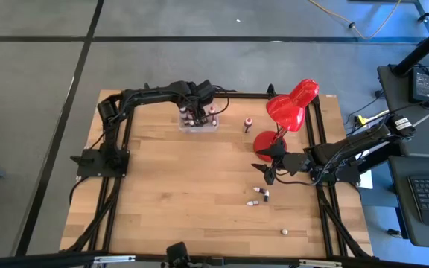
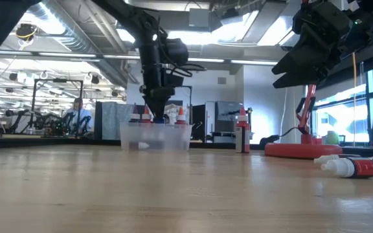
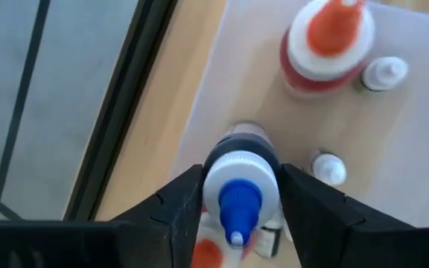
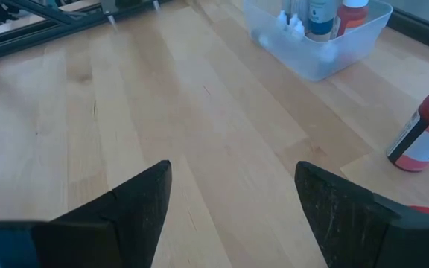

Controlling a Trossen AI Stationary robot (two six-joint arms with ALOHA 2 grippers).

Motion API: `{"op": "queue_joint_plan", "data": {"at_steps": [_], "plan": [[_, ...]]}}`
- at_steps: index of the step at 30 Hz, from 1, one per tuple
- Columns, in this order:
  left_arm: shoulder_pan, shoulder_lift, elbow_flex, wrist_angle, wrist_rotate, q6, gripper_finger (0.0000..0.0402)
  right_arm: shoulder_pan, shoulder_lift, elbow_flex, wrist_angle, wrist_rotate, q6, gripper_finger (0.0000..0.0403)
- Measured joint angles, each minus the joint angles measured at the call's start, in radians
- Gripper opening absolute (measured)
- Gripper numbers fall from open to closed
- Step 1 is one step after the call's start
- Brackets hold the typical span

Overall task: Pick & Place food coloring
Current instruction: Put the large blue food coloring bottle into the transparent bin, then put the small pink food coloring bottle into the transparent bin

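A clear plastic box (image 1: 200, 127) stands at the table's far side with several food coloring bottles upright in it. My left gripper (image 1: 194, 112) reaches down into it and is shut on a white-capped, blue-tipped bottle (image 3: 238, 197). Beside that bottle stand a red one with an orange tip (image 3: 326, 45) and small white-capped ones (image 3: 329, 168). Another red bottle (image 1: 248, 123) stands on the table right of the box. Three small bottles (image 1: 262, 193) lie near the right side. My right gripper (image 1: 269, 170) hovers open above the table, holding nothing. My left gripper has the blue-tipped bottle's white cap (image 3: 216, 184) between its two fingers, one on each side. The fingers come from above, pointing steeply down. The bottle stands upright inside the box. Its base is hidden by the cap, so I cannot tell whether it rests on the box floor.
A red desk lamp (image 1: 292, 106) stands with its round base (image 1: 266, 141) at the right, just beyond my right gripper. A black frame (image 1: 125, 156) runs around the wooden table. The bare wood between box and near edge is open (image 4: 162, 97).
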Motion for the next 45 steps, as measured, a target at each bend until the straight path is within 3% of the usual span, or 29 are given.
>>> {"op": "queue_joint_plan", "data": {"at_steps": [19, 30, 40, 43, 45], "plan": [[-0.001, 0.009, 0.000, 0.001, -0.012, 0.000, 0.0172, 0.000, 0.000, 0.000, 0.000, 0.000, -0.001, 0.0289], [-0.001, 0.009, 0.004, -0.005, -0.047, 0.000, 0.0224, 0.000, 0.000, 0.000, 0.000, 0.000, 0.000, 0.0289], [-0.018, 0.007, 0.198, -0.064, -0.066, -0.027, 0.0223, 0.000, 0.000, 0.000, 0.001, -0.026, -0.002, 0.0289], [-0.033, 0.007, 0.259, -0.076, -0.013, -0.050, 0.0225, 0.000, 0.000, 0.000, 0.010, -0.100, -0.002, 0.0289], [-0.051, 0.006, 0.289, -0.073, 0.118, -0.078, 0.0225, 0.000, 0.000, 0.000, 0.011, -0.156, -0.003, 0.0289]]}}
